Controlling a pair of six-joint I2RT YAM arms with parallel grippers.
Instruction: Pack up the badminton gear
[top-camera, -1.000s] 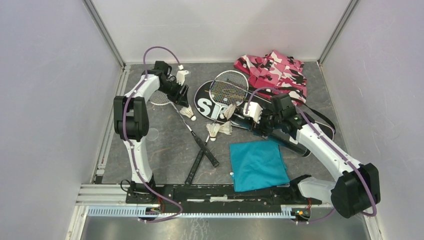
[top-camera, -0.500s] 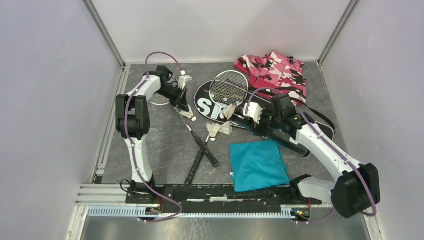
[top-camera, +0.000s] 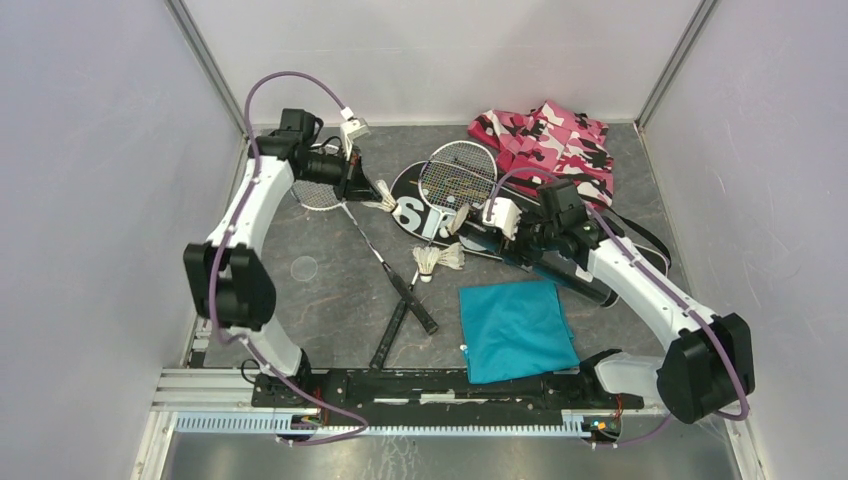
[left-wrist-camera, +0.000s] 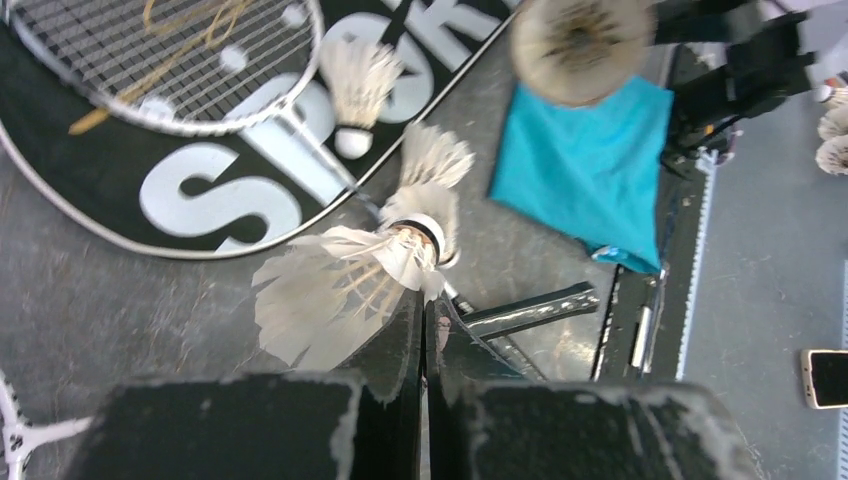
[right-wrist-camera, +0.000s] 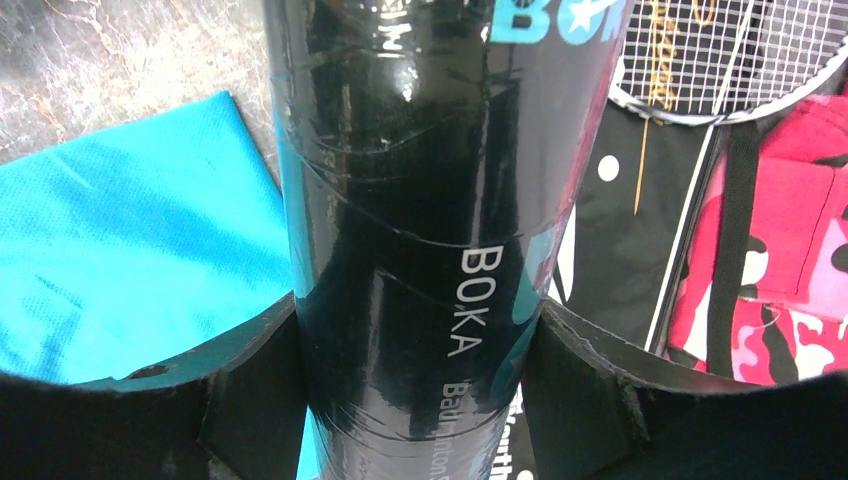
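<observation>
Upper left of centre in the top view, the left gripper (left-wrist-camera: 424, 300) pinches a shuttlecock (left-wrist-camera: 335, 290) by its feathers (they look light and crushable). Right of centre, the right gripper (right-wrist-camera: 420, 350) clamps the black tube (right-wrist-camera: 430, 150), which looks stiff, glossy and probably slippery.

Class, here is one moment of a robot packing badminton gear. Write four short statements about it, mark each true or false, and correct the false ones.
1. The left end effector is shut on a shuttlecock. True.
2. The right end effector holds a racquet handle. False: it clamps the black tube.
3. The teal cloth is draped over the SPORT bag. False: it lies flat on the table, nearer the arm bases.
4. A silver racquet head rests on the SPORT bag. True.
</observation>
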